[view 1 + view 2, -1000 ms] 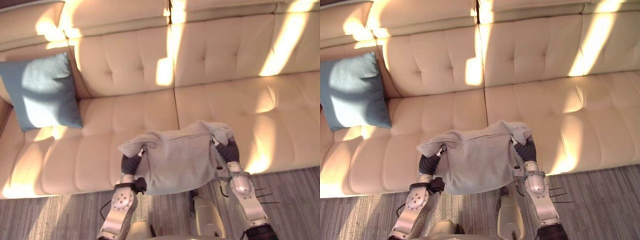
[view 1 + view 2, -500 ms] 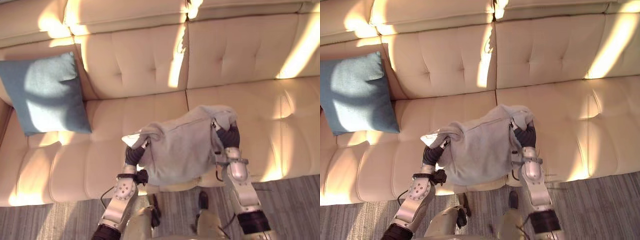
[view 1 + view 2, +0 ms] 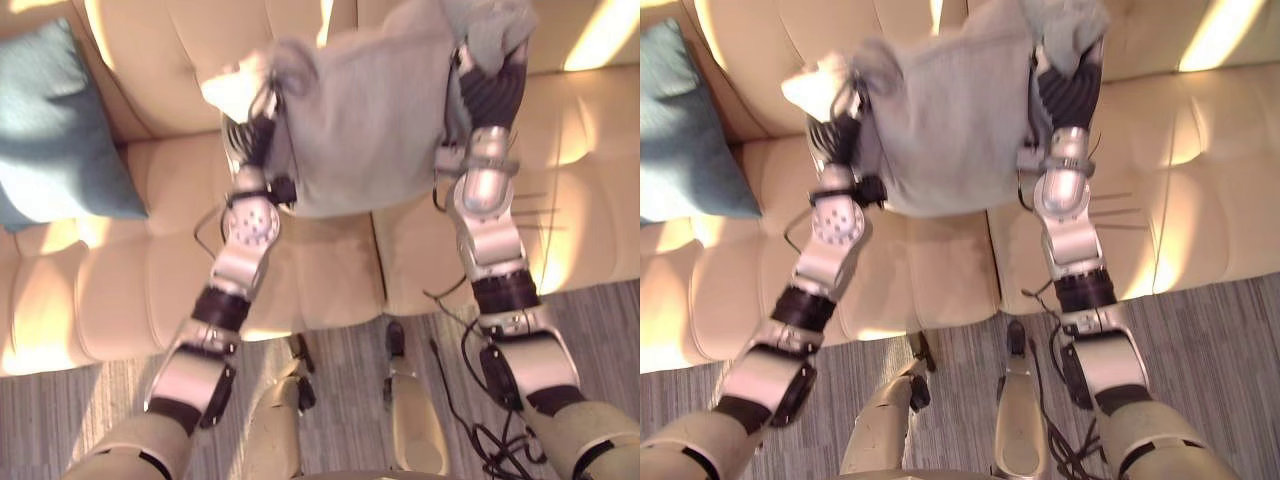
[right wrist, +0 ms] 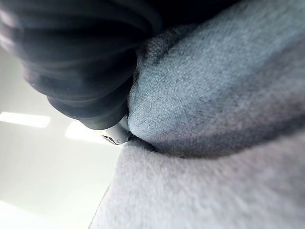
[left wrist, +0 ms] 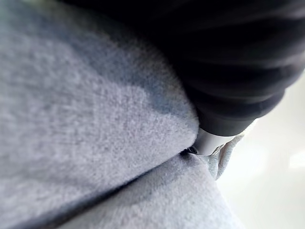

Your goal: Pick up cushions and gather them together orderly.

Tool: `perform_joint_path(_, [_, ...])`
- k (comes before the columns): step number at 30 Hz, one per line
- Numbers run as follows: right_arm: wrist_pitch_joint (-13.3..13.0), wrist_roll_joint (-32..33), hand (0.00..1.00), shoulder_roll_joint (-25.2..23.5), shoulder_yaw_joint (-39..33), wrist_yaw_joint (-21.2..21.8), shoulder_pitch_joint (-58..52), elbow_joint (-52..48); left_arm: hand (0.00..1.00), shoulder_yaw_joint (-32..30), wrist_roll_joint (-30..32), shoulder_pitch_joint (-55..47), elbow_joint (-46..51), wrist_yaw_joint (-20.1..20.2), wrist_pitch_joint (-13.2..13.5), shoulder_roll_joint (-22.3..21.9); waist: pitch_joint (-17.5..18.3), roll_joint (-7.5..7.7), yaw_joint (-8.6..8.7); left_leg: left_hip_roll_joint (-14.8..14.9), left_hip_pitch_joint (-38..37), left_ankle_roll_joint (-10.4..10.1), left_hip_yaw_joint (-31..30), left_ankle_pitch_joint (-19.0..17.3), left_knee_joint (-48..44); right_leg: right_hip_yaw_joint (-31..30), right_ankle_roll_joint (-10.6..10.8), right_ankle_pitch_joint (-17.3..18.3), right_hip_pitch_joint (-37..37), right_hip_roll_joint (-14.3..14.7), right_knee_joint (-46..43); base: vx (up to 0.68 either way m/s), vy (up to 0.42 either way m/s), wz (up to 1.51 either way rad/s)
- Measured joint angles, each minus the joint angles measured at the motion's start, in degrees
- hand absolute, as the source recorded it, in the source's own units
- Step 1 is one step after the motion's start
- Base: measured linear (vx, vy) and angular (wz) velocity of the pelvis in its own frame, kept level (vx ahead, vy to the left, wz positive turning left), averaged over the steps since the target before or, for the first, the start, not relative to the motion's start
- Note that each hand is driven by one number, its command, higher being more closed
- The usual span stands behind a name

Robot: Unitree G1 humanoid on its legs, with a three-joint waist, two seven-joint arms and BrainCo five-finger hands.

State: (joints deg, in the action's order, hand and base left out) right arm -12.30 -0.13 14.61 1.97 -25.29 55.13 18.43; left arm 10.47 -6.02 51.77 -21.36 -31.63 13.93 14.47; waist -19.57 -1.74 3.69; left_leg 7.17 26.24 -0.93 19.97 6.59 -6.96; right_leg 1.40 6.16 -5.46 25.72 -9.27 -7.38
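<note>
Two hands are holding one cushion. The left hand [image 3: 260, 138] is at one top corner of the grey cushion [image 3: 365, 120]. The right hand [image 3: 492, 90] is at the other top corner. The soft cloth bunches up over the fingertips of both hands and hides them. Both hands are clenched. In each wrist view the dark cover of the hand is pushed deep into the grey cloth.

The grey cushion hangs between the two arms, up in front of the back of the sofa [image 3: 320, 265]. It looks to be off the seat. I think there is a hand at each corner because the cushion is big and floppy. With one hand it would sag and tip over. I think it is held high so it can go across the seat without dragging.

The blue cushion [image 3: 50, 130] sits at the robot's left end of the sofa. It leans on the sofa's back, so it stays up by itself. It is well apart from the grey one. The job is to put the cushions together, so I think the grey one should go next to the blue one.

Now count. There are two hands, both busy. There are two cushions, one grey and one blue. There is one sofa, with a striped grey floor [image 3: 600, 330] in front of it.
</note>
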Motion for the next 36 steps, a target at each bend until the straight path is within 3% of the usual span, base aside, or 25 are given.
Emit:
perform_joint_path(10, [0.49,0.19,1.0,1.53,-4.27,-2.38,15.87,14.48,1.0,-1.44,-0.64,21.48,-18.22,-0.24,-0.03,1.83,-4.46,-0.15,0.1,-0.57,6.01,0.04,0.25,4.89,5.14,-0.2,-0.19,-0.42,9.89,0.32,-2.97,-0.05,-0.029,0.01])
perform_joint_path(11, [1.08,0.3,0.0,2.08,-4.37,-2.39,17.84,16.18,1.0,-1.71,-1.18,23.04,-19.53,0.49,-0.03,1.92,-5.99,-0.24,0.27,-0.68,6.6,0.17,0.34,5.25,5.45,-0.24,-0.19,-0.43,10.85,0.3,-3.44,0.0,0.0,0.0])
perform_joint_path(12, [1.44,0.52,0.0,2.39,-4.42,-2.44,18.53,16.72,0.0,-1.96,-1.43,23.64,-19.68,0.75,0.08,1.81,-6.55,-0.24,0.33,-0.8,7.09,0.05,0.36,5.57,6.02,-0.29,-0.19,-0.43,11.61,0.29,-3.46,0.0,0.0,0.0])
perform_joint_path(19, [1.56,2.29,0.0,5.34,-4.48,-2.45,22.84,19.05,0.0,-5.4,-4.85,26.21,-21.98,1.56,0.96,2.51,-7.41,-0.45,0.26,-1.02,7.95,0.01,-0.34,5.94,6.62,-0.79,-0.21,-0.4,12.78,0.25,-3.55,0.0,0.0,0.0])
perform_joint_path(24, [1.45,3.06,0.0,8.2,-5.74,-2.05,23.89,19.05,0.0,-6.17,-4.82,27.45,-24.24,3.97,0.68,7.55,-7.44,-0.5,0.24,-1.15,10.05,0.1,-1.33,6.09,6.27,0.07,-0.2,-0.4,14.87,0.01,-4.64,-0.01,-0.001,0.06])
perform_joint_path(30, [1.4,10.08,0.0,12.4,-7.28,-1.85,24.14,17.44,0.0,-9.04,-8.58,27.55,-24.14,5.59,0.05,13.88,-7.44,-0.5,-0.26,-1.13,10.09,0.13,-1.54,6.11,5.95,0.31,-0.2,-0.37,15.02,-0.11,-5.43,0.0,0.0,0.0])
perform_joint_path(34, [1.05,13.51,0.0,15.56,-10.21,-0.37,21.69,9.29,0.0,-10.78,-11.34,24.83,-19.86,7.17,0.06,16.47,-7.44,-0.51,-1.07,-1.01,10.13,0.11,-1.53,6.1,5.24,0.49,-0.32,-0.23,15.03,-0.23,-6.14,-0.01,-0.004,0.02])
perform_joint_path(36, [-1.0,15.87,0.0,17.83,-11.57,1.59,16.21,3.22,0.0,-10.95,-11.94,20.92,-15.43,8.47,0.39,17.01,-7.44,-0.5,-1.19,-1.14,9.73,0.05,-2.25,6.05,4.73,1.12,-0.3,1.5,14.63,-0.75,-8.32,-0.02,-0.021,0.25])
